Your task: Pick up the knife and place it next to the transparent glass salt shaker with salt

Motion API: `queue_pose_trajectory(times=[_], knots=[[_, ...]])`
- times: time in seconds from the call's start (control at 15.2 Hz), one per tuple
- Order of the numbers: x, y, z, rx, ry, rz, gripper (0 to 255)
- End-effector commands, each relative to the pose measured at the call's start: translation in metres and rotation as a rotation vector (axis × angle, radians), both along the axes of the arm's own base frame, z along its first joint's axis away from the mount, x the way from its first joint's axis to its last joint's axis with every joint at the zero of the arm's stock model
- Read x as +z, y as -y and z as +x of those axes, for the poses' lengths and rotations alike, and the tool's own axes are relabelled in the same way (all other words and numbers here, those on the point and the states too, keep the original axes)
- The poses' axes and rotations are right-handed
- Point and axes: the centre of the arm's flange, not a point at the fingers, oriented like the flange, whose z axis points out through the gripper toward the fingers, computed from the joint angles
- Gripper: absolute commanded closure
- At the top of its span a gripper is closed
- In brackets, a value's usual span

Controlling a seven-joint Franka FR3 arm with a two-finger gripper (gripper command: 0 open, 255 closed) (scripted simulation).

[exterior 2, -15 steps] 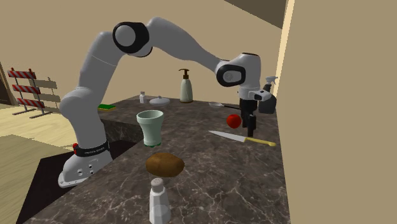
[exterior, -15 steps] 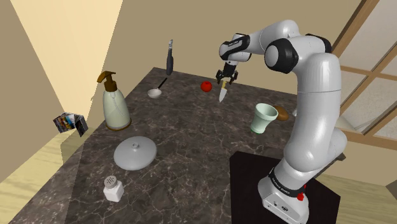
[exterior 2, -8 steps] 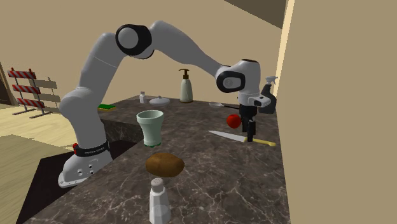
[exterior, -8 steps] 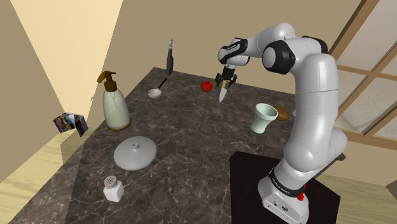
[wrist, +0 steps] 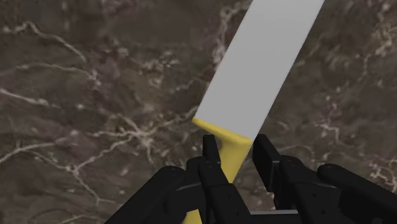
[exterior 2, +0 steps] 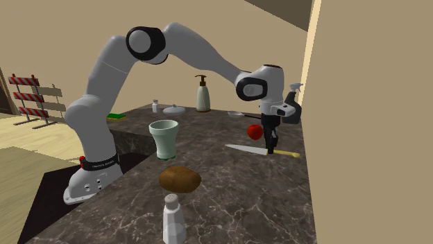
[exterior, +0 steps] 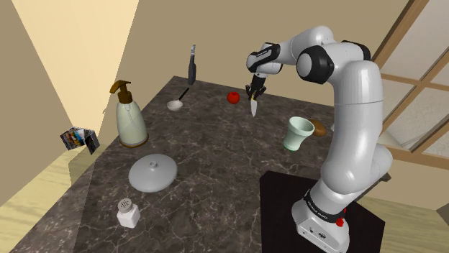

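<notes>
We see the black claw (wrist: 235,151) clamped on the yellow handle of the grey-bladed knife (wrist: 261,70), whose blade stretches out from its fingertips, low over the dark marbled bench (wrist: 95,95).

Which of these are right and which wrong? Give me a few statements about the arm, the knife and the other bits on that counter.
1. The knife has a yellow handle. True.
2. The gripper is at the blade's pointed tip. False: its fingers clasp the handle, right where the blade starts.
3. The cup lies tipped on its side. False: it stands upright on the counter.
4. A red round thing sits on the counter close to the gripper. True.
</notes>
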Motion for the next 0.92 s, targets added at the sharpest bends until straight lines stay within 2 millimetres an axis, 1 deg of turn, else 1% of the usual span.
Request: queue_pose_trajectory(times=[0.0,0.33,0.86], knots=[[-0.001,0.0,0.0,0.0,-0.001,0.0,255],[0.0,0.0,0.0,0.0,-0.001,0.0,255],[0.042,0.0,0.0,0.0,-0.001,0.0,255]])
